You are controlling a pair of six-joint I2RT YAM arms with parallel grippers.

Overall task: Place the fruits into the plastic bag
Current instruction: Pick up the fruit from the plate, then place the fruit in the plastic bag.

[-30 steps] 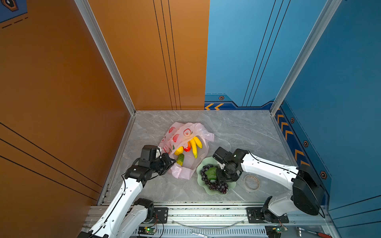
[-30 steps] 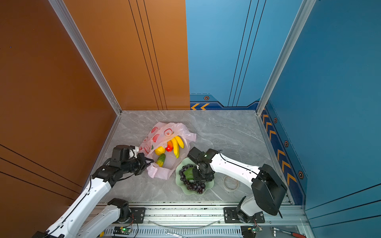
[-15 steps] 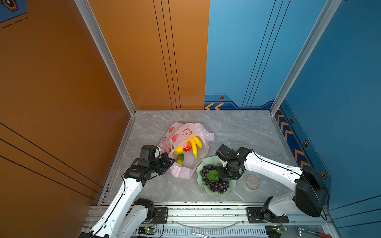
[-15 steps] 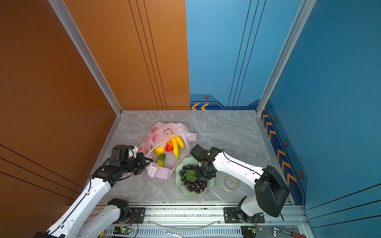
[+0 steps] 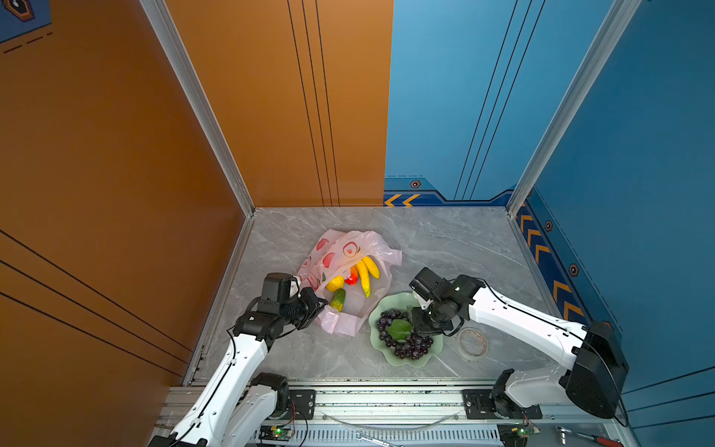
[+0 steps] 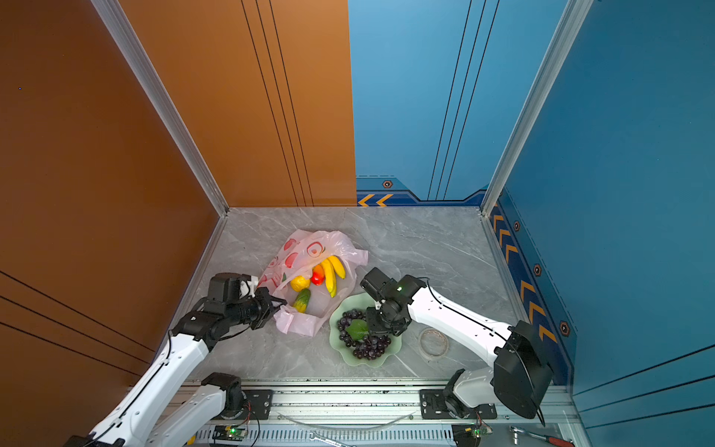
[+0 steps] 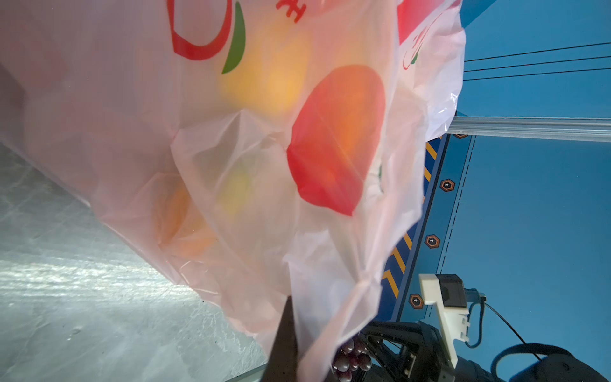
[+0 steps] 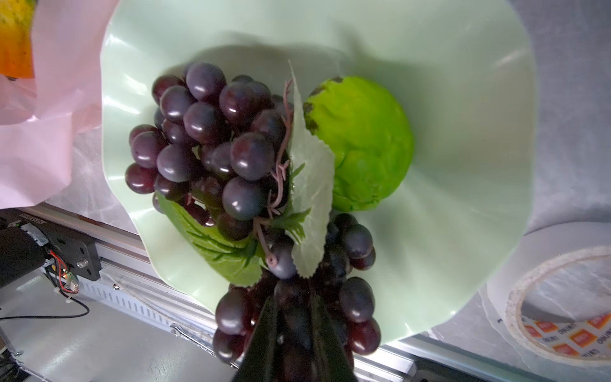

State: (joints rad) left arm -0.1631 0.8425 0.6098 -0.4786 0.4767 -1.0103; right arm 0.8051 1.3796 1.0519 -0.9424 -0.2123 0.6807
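The pale-pink plastic bag (image 5: pixel 340 251) lies open in both top views with the bananas (image 5: pixel 365 271), lemon (image 5: pixel 335 283), a red mango (image 5: pixel 352 276) and the green-orange fruit (image 5: pixel 337 300) inside. My left gripper (image 5: pixel 319 305) is shut on the bag's near edge (image 7: pixel 330 297). Purple grapes (image 8: pixel 211 139) with green leaves and a small green ball (image 8: pixel 363 142) rest on the pale green plate (image 8: pixel 463 99). My right gripper (image 8: pixel 294 317) reaches down over the plate (image 5: pixel 433 352), its fingers closed round some grapes at the bunch's end.
A clear tape roll (image 5: pixel 471 343) lies on the grey marble table just right of the plate. Orange and blue walls enclose the table on three sides. A metal rail with both arm bases runs along the front edge.
My right gripper's fingers have closed in on the grapes over the plate. The left gripper and the bag have stayed still.
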